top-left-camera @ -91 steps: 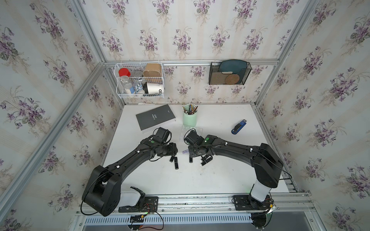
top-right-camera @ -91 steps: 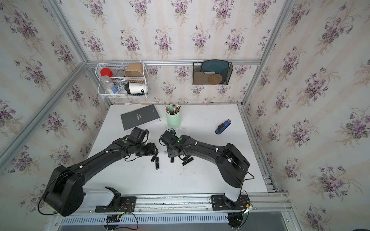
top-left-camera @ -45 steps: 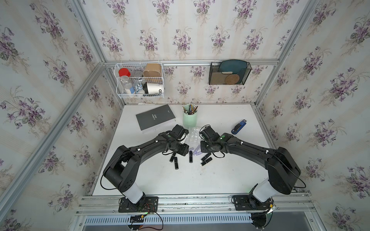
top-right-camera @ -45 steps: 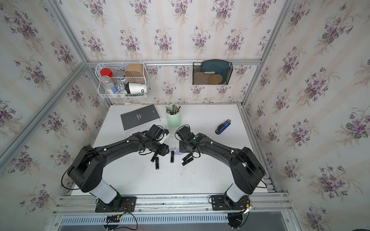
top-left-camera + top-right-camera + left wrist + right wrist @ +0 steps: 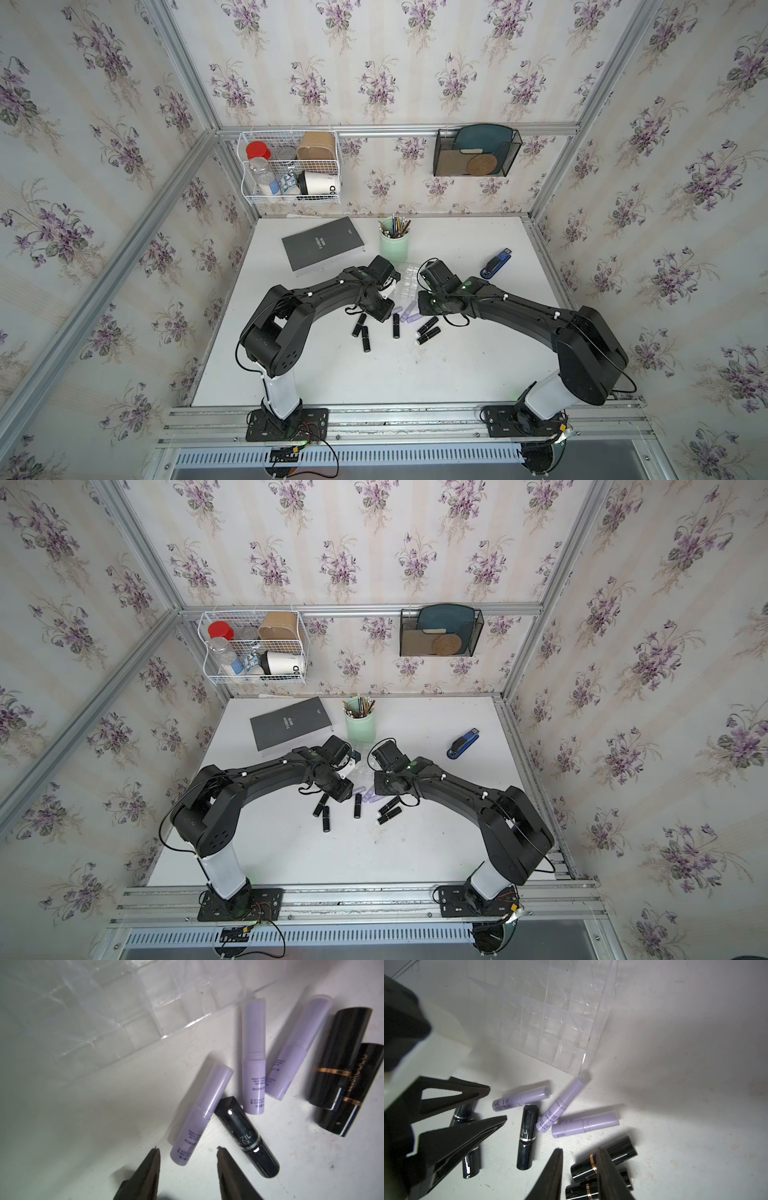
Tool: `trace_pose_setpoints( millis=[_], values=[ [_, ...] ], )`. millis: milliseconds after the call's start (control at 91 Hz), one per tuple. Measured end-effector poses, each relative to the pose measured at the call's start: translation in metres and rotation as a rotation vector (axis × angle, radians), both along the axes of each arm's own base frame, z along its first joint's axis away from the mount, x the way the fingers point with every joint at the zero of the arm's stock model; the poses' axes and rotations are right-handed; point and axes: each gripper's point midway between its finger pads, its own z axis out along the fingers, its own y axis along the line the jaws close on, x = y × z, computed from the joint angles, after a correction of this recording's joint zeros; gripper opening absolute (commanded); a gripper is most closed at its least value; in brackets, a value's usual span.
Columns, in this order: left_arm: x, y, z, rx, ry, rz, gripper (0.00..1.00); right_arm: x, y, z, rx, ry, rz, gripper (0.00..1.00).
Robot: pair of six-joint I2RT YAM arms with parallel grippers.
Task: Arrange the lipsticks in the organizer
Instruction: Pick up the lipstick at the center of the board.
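**Lipsticks.** All 8 lipsticks lie flat on the tabletop (image 5: 374,374), outside the organizer (image 5: 405,279), on its side nearer the arm bases. The organizer stands between the 2 wrists.

**Left jaws.** They are partly open and hold nothing. In the left wrist view the fingertips (image 5: 154,1159) flank the base end of 1 lilac lipstick (image 5: 201,1109), with a gap on each side. A black lipstick (image 5: 247,1138) lies just beside that tube, outside the jaws. The other 2 lilac lipsticks (image 5: 253,1057) (image 5: 299,1047) lie farther off, their caps near the organizer's wall.

**Right jaws.** They stand narrowly apart with nothing gripped. In the right wrist view 1 of the fingertips (image 5: 557,1159) hangs over bare tabletop. The other finger crosses a gold-banded black lipstick (image 5: 620,1152); I cannot tell whether it touches. A second gold-banded tube (image 5: 578,1190) lies just beside the first.
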Motion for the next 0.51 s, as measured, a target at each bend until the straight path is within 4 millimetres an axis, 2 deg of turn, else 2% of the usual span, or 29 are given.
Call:
trace_pose_setpoints(
  millis=[231, 506],
  values=[
    [-0.006, -0.003, -0.009, 0.023, 0.017, -0.044, 0.45, -0.001, 0.001, -0.002, 0.013, 0.01, 0.006, 0.33],
    [0.002, -0.002, -0.017, 0.066, 0.0, -0.06, 0.39, -0.001, 0.004, -0.001, 0.031, 0.014, 0.013, 0.33]
  ],
)
